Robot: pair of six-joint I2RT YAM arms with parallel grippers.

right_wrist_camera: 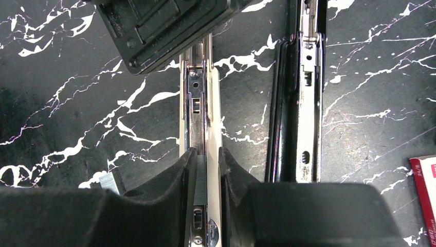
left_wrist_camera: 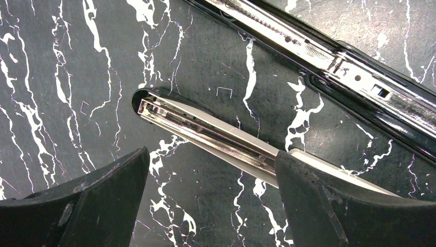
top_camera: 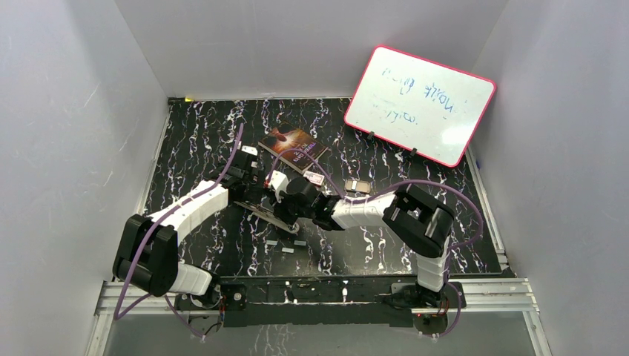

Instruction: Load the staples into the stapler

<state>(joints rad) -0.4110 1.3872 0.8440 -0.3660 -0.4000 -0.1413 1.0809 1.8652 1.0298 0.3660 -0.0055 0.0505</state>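
Two staplers lie opened flat mid-table. A pale one and a black-and-chrome one lie side by side. My right gripper straddles the pale one's rail with its jaws a narrow gap apart. A short grey strip of staples lies in the channel against the left finger, and a sliver of rail shows beside the right finger. My left gripper is wide open over the same rail, its right finger covering the rail. In the top view both grippers meet at the pale stapler.
Another staple strip lies on the table left of my right gripper. The white-and-red box sits at the right edge, its grey tray behind. A book and a tilted whiteboard stand further back.
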